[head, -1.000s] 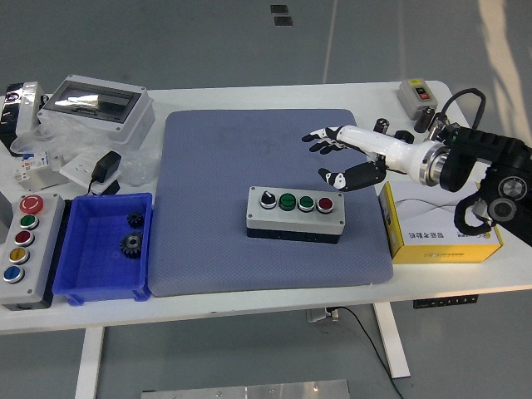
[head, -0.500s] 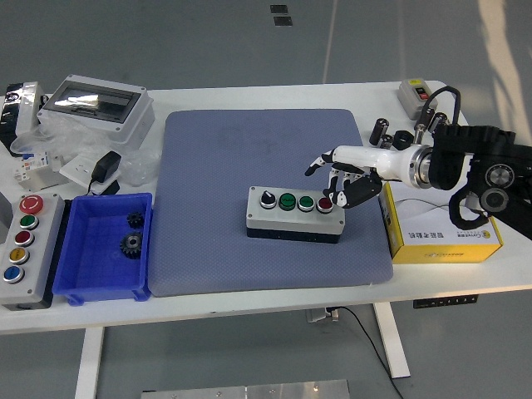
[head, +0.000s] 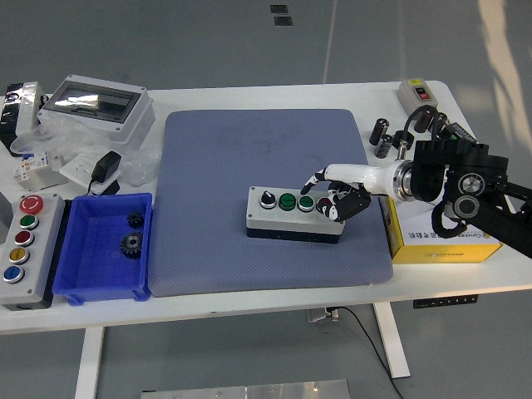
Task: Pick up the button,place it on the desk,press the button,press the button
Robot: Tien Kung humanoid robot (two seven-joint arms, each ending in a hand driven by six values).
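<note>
Blue mat (head: 249,166), button box (head: 295,214), robot hand (head: 339,197) touching

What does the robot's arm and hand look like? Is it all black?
Not all black. The right hand has a glossy white back and black fingers with pale tips. Its wrist is a white tube ending in a silver ring. Behind that the right arm is chunky and black, with round joints and looping black cables.
</note>
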